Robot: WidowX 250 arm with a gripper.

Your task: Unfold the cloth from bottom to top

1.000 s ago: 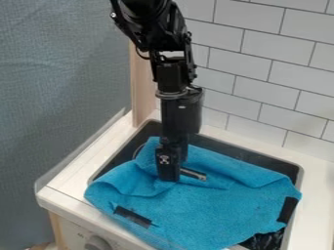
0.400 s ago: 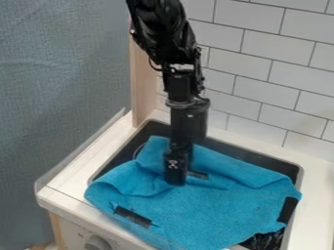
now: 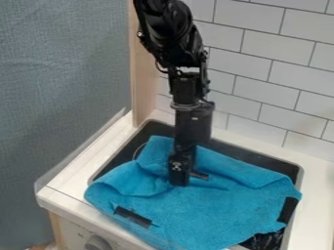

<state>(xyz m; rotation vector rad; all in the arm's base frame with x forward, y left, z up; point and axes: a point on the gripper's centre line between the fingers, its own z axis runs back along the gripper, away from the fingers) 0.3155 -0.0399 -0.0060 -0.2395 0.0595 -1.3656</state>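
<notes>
Blue towel (image 3: 215, 210) lies rumpled beneath the jaws; whether they're open I cannot tell. The gripper (image 3: 185, 179) has shifted slightly away from the blue-grey backdrop (image 3: 65, 97).

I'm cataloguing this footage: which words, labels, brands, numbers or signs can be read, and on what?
Nothing can be read as text.
Black pincer: pale mark, too small to read.
White front panel, beside the knob: tiny marks, too small to read.
Blue cloth: no print visible.
</notes>
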